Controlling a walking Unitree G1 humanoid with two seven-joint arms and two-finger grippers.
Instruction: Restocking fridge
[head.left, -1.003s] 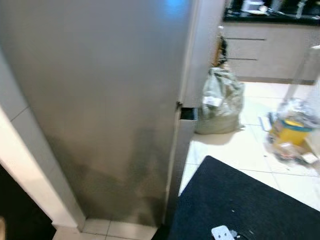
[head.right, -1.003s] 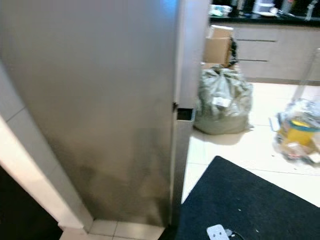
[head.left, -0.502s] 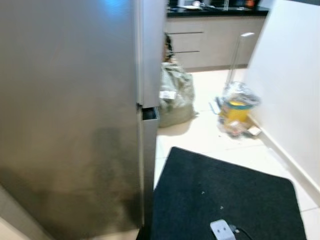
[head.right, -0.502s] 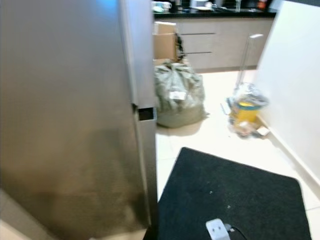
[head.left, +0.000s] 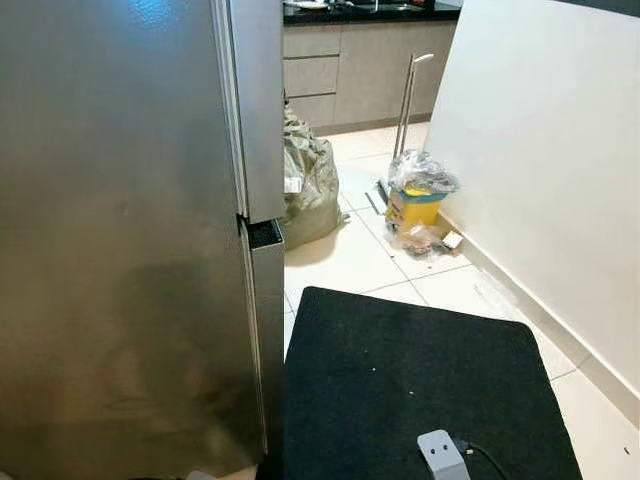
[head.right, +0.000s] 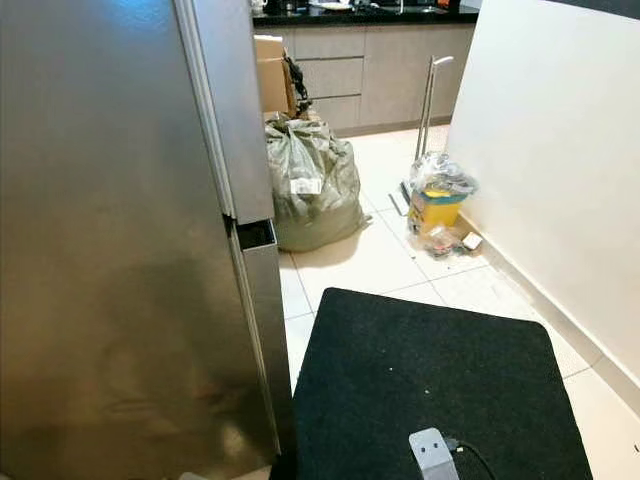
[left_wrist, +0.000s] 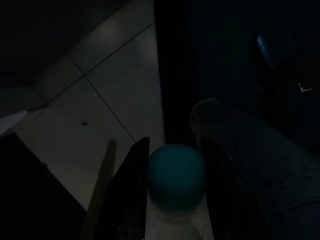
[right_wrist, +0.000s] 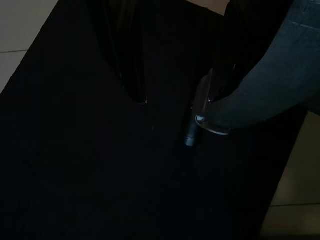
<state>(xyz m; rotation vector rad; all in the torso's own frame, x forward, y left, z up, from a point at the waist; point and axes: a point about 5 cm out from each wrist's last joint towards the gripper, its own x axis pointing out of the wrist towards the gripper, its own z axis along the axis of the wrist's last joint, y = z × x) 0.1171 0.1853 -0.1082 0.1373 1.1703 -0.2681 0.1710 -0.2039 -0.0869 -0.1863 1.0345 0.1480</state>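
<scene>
Two closed fridge doors (head.right: 110, 250) block restocking; the left gripper (left_wrist: 172, 185) clamps a teal-capped bottle (left_wrist: 176, 177), right gripper (right_wrist: 175, 95) spread, empty; opening the fridge one-handed could knock the bottle loose

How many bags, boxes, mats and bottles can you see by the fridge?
Bags: 2, the grey-green sack and the clear bag around the yellow tub
Boxes: 1, cardboard box
Mats: 1, black mat
Bottles: 1, teal-capped bottle in the left gripper
Total: 5

No lettering was legible; the white label (head.right: 305, 186) on the far grey bag (head.right: 312, 185) was too small to read.
</scene>
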